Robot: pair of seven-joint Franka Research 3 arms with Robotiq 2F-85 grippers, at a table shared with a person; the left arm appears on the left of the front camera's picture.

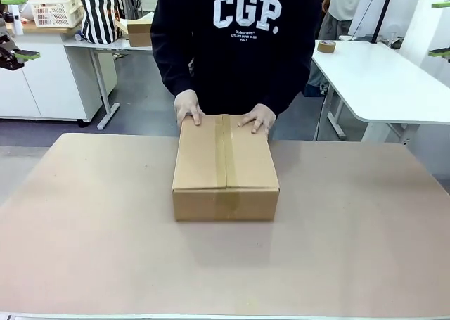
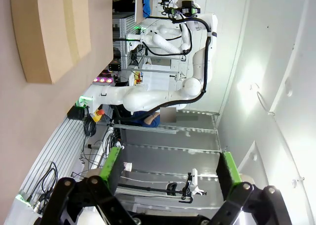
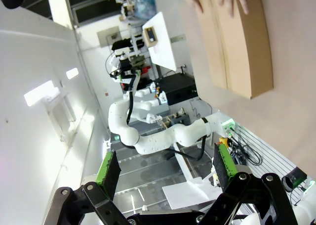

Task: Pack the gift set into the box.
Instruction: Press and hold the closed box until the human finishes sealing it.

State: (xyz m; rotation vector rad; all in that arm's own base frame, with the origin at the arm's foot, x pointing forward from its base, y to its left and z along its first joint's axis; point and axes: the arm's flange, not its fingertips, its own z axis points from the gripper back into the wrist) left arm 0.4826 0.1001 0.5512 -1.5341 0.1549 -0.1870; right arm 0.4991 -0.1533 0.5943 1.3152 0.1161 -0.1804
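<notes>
Front view, left to right: left gripper (image 1: 20, 58) parted, empty; taped box (image 1: 225, 155) mid-table under the person's hands (image 1: 188, 107); right gripper (image 3: 163, 173) spread, empty. Presumably box needs opening: brace sides, slit tape (image 1: 225, 151) shallowly.

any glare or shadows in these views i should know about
Front view: soft shadow on the table around the box, right-hand desk nearly washed out; left wrist view: bright glare patch on the pale wall; right wrist view: bright light reflections at picture left.
</notes>
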